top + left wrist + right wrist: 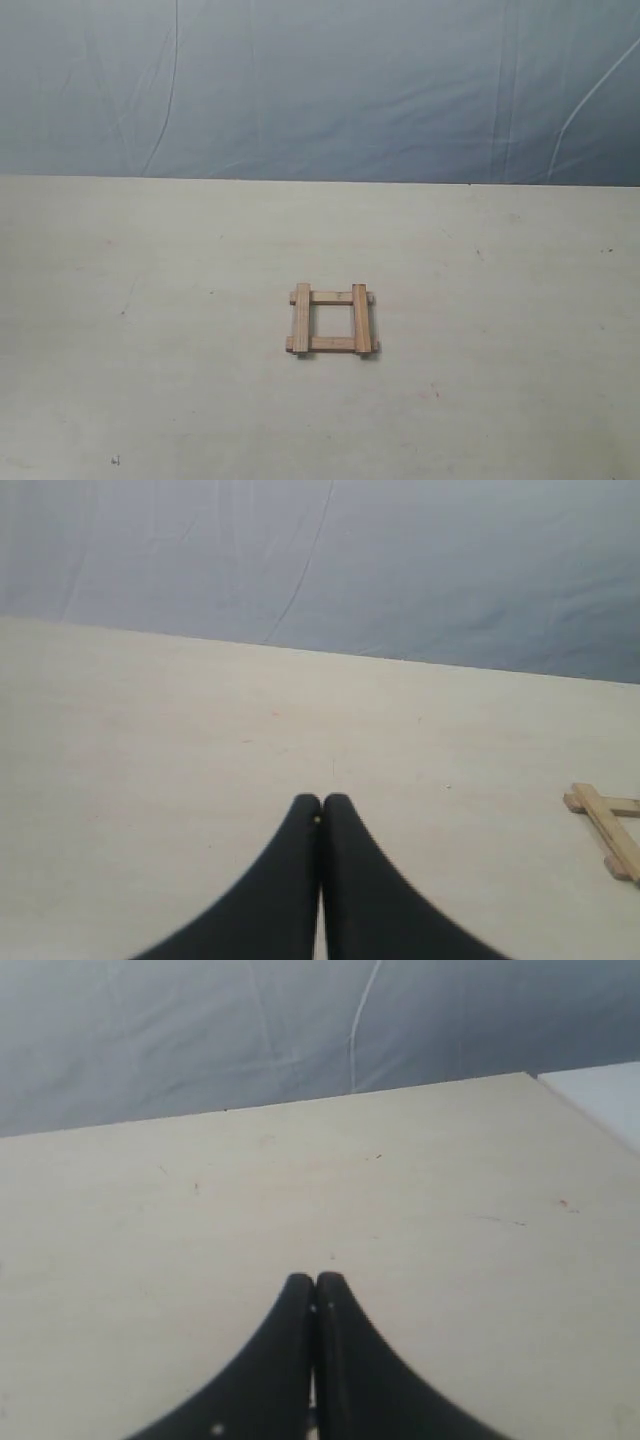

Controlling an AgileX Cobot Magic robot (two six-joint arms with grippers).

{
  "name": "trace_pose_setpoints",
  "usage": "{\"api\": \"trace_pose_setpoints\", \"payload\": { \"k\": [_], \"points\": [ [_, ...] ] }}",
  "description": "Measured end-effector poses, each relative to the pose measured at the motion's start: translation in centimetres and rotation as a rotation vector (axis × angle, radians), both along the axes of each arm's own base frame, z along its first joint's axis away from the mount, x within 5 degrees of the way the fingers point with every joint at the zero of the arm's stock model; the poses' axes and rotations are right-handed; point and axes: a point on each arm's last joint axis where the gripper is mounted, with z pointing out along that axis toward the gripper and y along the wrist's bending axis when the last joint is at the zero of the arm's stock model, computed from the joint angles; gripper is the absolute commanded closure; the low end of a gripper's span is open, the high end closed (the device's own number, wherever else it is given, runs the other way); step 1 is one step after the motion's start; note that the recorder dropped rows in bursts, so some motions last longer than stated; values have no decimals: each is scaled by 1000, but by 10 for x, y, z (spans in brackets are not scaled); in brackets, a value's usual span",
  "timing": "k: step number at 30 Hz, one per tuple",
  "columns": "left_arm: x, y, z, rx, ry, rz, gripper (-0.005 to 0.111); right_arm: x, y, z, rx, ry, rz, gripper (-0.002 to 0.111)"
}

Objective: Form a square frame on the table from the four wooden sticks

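Four wooden sticks (301, 317) already lie as a square frame (361, 318) on the table (150, 350), just toward six o'clock of its middle in the exterior view. Two flat, pale-brown strips run twelve-to-six atop two running nine-to-three, with their ends overhanging at each corner. My left gripper (321, 802) is clenched on nothing, and one corner of the square frame (607, 825) lies near its two o'clock. My right gripper (315, 1280), also pinched empty, sees only matte, speckled tabletop. I judge the left arm nearer.
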Motion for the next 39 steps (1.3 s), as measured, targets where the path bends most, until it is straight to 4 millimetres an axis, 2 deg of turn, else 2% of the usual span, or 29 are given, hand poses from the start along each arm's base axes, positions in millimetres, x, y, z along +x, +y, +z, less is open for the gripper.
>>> {"api": "trace_pose_setpoints", "payload": {
  "k": [5,12,39],
  "points": [
    [0,0,-2,27,20,-7,107,0,0,0,-63,8,15,109],
    [-1,0,-7,72,77,-18,107,0,0,0,-63,9,17,109],
    [-1,0,-7,78,77,-17,107,0,0,0,-65,7,18,109]
  ]
}}
